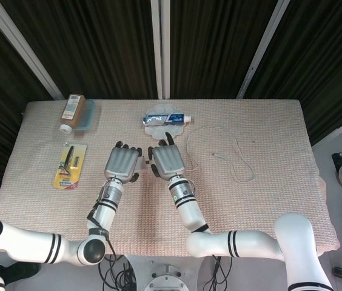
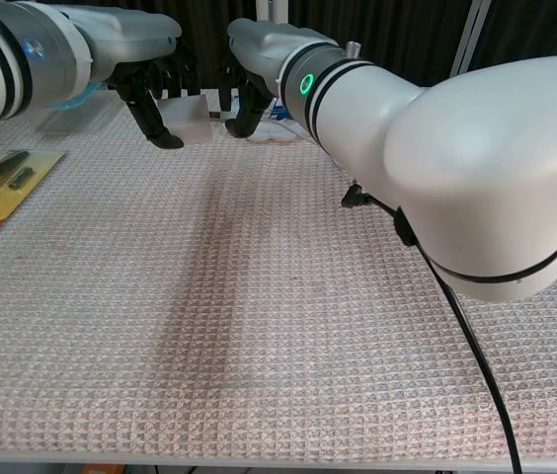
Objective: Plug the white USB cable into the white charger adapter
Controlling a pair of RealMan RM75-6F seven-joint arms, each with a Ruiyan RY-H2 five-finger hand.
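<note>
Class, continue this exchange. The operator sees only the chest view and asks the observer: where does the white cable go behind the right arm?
Observer: The white cable lies in a loose loop on the table, on the outer side of the right hand.
Operator: Is the loop tangled with anything?
Observer: No, it lies clear of the toothpaste.
Operator: How do the hands sit from above?
Observer: The left hand is right beside the right hand, nearly touching.

Charger adapter [image 2: 192, 118] between left robot hand [image 1: 121, 163] and right robot hand [image 1: 168, 159]; cable [image 1: 231, 151] to their right.
</note>
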